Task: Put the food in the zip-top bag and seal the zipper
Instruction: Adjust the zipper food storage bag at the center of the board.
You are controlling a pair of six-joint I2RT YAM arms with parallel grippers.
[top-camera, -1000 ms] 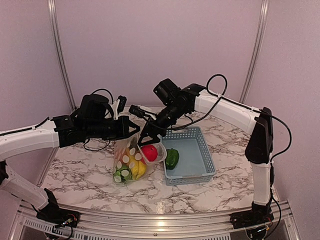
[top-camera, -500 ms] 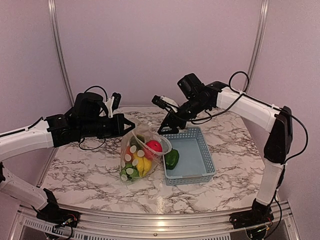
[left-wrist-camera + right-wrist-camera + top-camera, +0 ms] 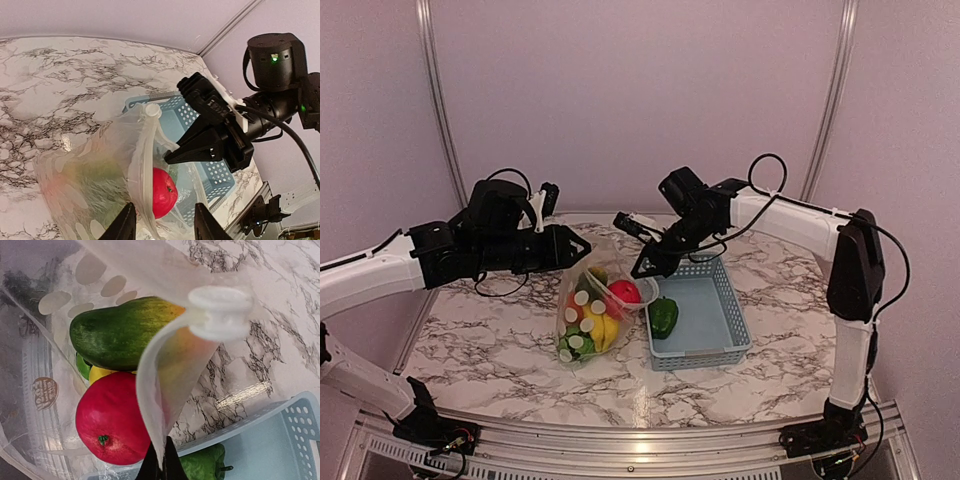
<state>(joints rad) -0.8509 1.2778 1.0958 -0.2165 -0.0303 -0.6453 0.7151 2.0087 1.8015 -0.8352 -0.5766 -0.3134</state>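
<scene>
Zip-top bag (image 3: pixel 582 318) stands mouth-up mid-counter (image 3: pixel 480 340). Inside it: red apple (image 3: pixel 625 292), yellow pieces (image 3: pixel 603 330), dark green piece (image 3: pixel 120 337). Blue basket (image 3: pixel 720 345) sits just beside it at 3 o'clock, green pepper (image 3: pixel 663 316) in its near-left corner. Right pincer (image 3: pixel 640 272), at the bag's 1 o'clock, is pressed together on the zipper (image 3: pixel 147 390) below the white slider (image 3: pixel 220 310). Left pincer (image 3: pixel 582 247), at 12 o'clock, is spread, bag rim between its fingers.
</scene>
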